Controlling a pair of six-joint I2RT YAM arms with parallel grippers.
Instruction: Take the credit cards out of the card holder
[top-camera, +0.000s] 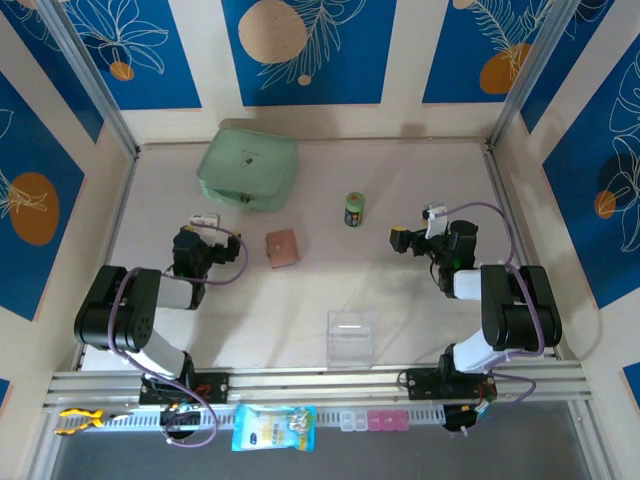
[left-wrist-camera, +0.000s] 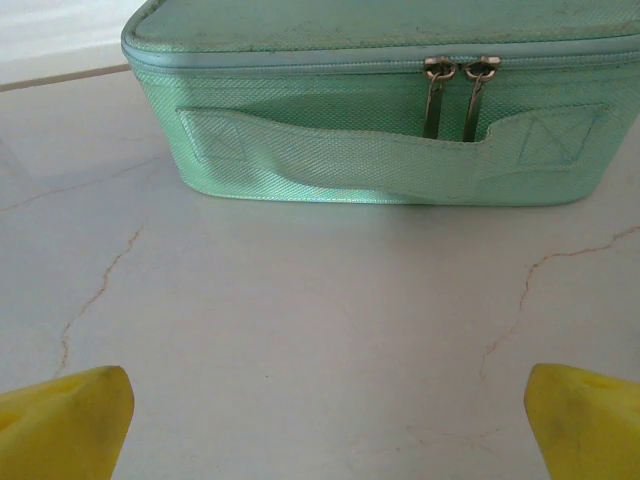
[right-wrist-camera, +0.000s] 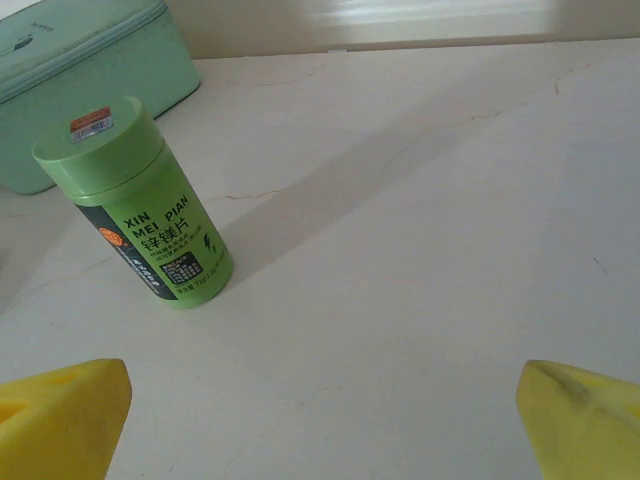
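Observation:
The card holder (top-camera: 283, 248) is a small pinkish-brown wallet lying closed and flat on the pale table, between the two arms. The credit cards are out of view. My left gripper (top-camera: 200, 226) sits low to the left of the holder, facing the mint-green case. In the left wrist view it (left-wrist-camera: 325, 430) is open, its yellow fingertips (left-wrist-camera: 70, 420) wide apart over bare table. My right gripper (top-camera: 418, 228) rests to the right of the holder. In the right wrist view it (right-wrist-camera: 320, 420) is open too, with nothing between the yellow fingertips (right-wrist-camera: 580, 415).
A big mint-green zipped case (top-camera: 248, 165) (left-wrist-camera: 380, 100) stands at the back left. A green-and-black cylinder (top-camera: 355, 209) (right-wrist-camera: 150, 210) stands upright behind the right gripper's front. A clear plastic box (top-camera: 350, 337) sits near the front edge. Metal rails (top-camera: 310, 380) border the table.

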